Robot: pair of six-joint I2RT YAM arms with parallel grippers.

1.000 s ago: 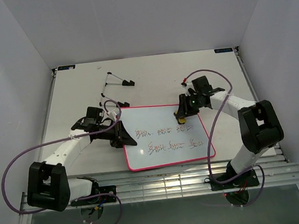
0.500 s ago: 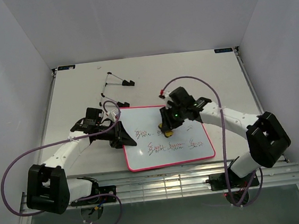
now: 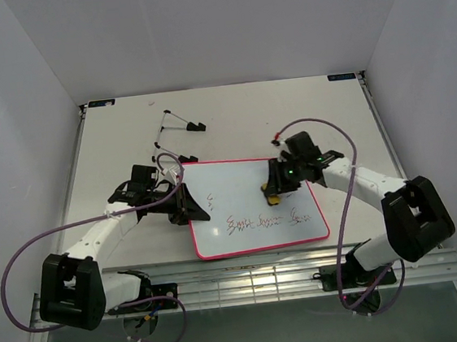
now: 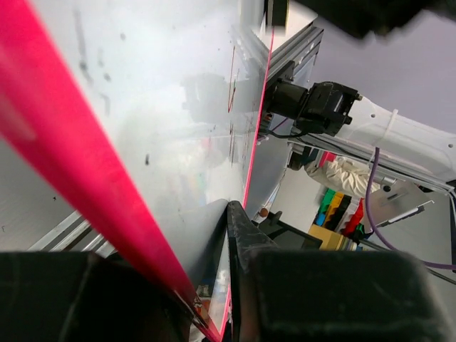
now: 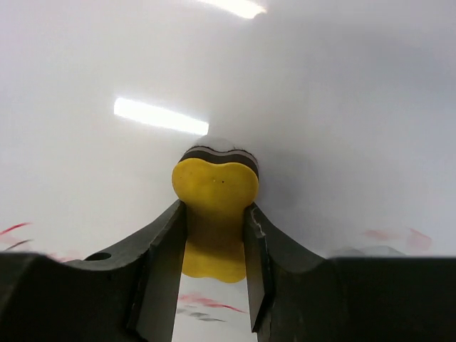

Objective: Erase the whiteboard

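While the left tool (image 3: 188,209) clamps the left edge of the whiteboard (image 3: 238,182), held at a tilt at the bench's (image 3: 125,124) near middle, the right tool (image 3: 272,193) grips a yellow eraser (image 5: 214,196) pressed to the board's right half. The row of writing (image 3: 268,221) runs left to right, just nearer the robot than the eraser; the right arm is closest.

The whiteboard (image 3: 230,183) is smooth and glossy, mirroring lights. The yellow sponge eraser (image 5: 215,206) looks matt and soft. The desk (image 3: 248,120) is matt white.
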